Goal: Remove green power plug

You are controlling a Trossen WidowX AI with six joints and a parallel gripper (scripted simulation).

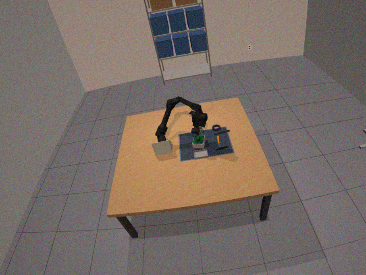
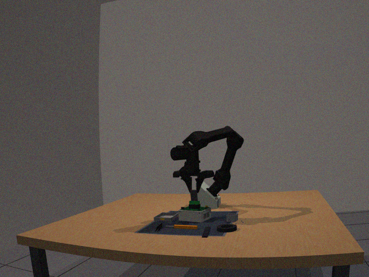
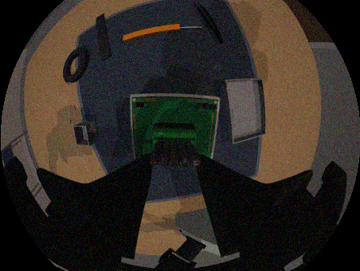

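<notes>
Plug points down, long axis across wrist view.

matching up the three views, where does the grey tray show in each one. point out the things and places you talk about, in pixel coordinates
Top: the tray (image 1: 200, 153) (image 2: 166, 217) (image 3: 244, 110) is just below the picture's middle, on the near edge of the mat.
Exterior: low, left of centre, left of the white box under the board.
Wrist: right of centre, right of the board.
Shared landmark: the orange screwdriver (image 1: 218, 139) (image 2: 185, 226) (image 3: 151, 32).
</notes>
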